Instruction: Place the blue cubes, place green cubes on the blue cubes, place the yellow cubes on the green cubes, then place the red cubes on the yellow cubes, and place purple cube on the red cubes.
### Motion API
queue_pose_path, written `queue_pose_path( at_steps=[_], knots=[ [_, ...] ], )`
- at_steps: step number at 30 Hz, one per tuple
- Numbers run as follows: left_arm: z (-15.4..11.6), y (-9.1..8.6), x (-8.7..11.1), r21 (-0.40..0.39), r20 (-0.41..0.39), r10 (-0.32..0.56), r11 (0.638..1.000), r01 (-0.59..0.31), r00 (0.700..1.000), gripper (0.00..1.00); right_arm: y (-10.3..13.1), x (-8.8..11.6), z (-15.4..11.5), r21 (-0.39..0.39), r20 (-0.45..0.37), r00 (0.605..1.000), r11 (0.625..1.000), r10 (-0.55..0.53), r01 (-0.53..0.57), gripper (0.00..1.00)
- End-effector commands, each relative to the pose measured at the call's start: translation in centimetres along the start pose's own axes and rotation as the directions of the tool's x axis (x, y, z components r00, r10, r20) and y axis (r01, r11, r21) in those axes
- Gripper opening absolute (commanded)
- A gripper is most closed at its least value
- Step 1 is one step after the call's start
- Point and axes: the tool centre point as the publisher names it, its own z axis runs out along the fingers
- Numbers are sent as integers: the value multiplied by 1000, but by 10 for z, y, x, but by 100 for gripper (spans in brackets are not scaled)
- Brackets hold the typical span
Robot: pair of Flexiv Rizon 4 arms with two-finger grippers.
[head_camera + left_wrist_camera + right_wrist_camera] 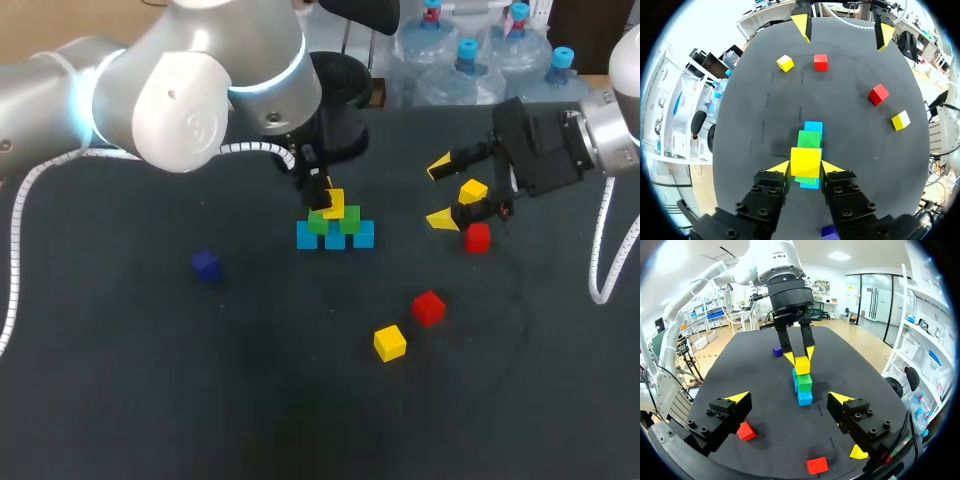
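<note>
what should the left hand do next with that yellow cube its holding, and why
Probably open the left hand and then lift straight up. It pinches the yellow cube from both sides, and that cube already looks seated on the green cubes, which sit on the blue cubes. Letting go gently should leave it in place.

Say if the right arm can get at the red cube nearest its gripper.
Likely yes: the right gripper is open and empty, the red cube lies bare close by, the left gripper away at the stack.
</note>
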Motion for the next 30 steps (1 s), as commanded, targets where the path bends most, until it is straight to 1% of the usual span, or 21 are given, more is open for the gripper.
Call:
queue_pose_path(
  at_steps=[1,30],
  knots=[
    [2,3,-1,8,-2,1,1000,-1,1000,0,0,0,1,0,2,1000,1000,-1,1,100],
    [5,7,2,15,-5,1,1000,-1,1000,0,0,0,1,0,2,1000,1000,-1,1,100]
  ],
)
